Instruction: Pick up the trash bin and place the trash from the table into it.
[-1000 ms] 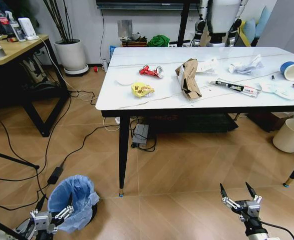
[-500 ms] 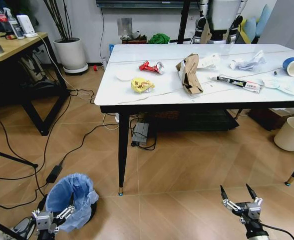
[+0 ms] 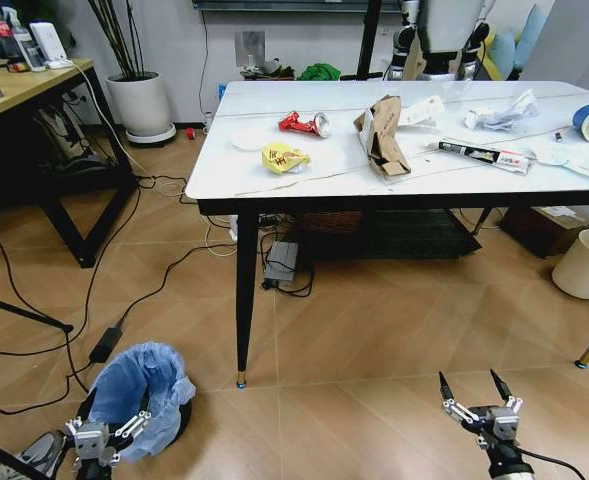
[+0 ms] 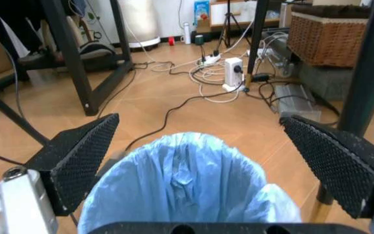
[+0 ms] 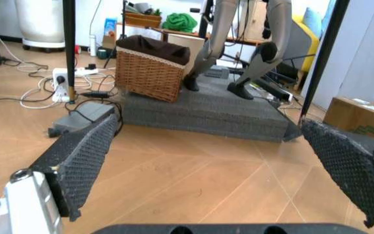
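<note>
The trash bin stood on the floor near the counter's front-left leg. The left pincer hung spread open just over the bin's near rim. The right pincer hovered open above bare floor. The trash lay scattered on the counter.

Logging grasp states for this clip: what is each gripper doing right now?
Left gripper: open, holding nothing, poised over the trash bin.
Right gripper: open, holding nothing, above bare floor.
</note>
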You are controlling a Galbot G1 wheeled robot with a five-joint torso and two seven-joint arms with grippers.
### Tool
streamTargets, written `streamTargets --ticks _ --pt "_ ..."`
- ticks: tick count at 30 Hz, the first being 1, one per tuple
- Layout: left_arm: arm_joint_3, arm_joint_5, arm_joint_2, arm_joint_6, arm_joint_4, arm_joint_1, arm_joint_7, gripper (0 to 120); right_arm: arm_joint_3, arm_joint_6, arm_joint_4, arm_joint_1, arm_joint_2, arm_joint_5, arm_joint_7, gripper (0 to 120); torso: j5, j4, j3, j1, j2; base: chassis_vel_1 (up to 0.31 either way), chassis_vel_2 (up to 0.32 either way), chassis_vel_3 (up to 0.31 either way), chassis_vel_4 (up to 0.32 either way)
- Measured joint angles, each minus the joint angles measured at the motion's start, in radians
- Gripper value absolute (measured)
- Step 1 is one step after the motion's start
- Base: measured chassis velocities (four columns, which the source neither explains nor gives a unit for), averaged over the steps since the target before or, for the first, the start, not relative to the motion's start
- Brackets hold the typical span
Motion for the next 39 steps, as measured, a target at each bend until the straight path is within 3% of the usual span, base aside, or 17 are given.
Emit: streamTargets --ticks 11,19,28,39 --pt "-0.003 0.011 0.015 -0.017 0.009 0.004 -0.008 100 0.003 0.031 -0.042 0.019 0.004 -0.034 -0.028 100 0.0000 0.0000 -0.011 -0.003 -0.014 0.000 0.000 0.000 0.000" --pt "-0.025 -0.012 0.073 -0.019 0.070 0.010 0.004 100 0.019 0.068 -0.084 0.081 0.031 -0.121 -0.058 100 -0.0001 0.0002 -0.009 -0.002 -0.010 0.000 0.000 0.000 0.000" --pt "-0.041 -0.066 0.127 0.021 0.158 -0.048 0.006 100 0.008 0.082 -0.088 0.094 0.113 -0.146 -0.065 100 -0.0003 -0.0002 -0.007 0.000 -0.007 0.000 0.000 0.000 0.000" --pt "-0.074 -0.213 0.157 0.108 0.232 -0.101 0.007 100 0.011 0.115 -0.105 0.057 0.116 -0.154 -0.072 100 -0.0002 0.0000 -0.005 0.000 -0.005 0.000 0.000 0.000 0.000"
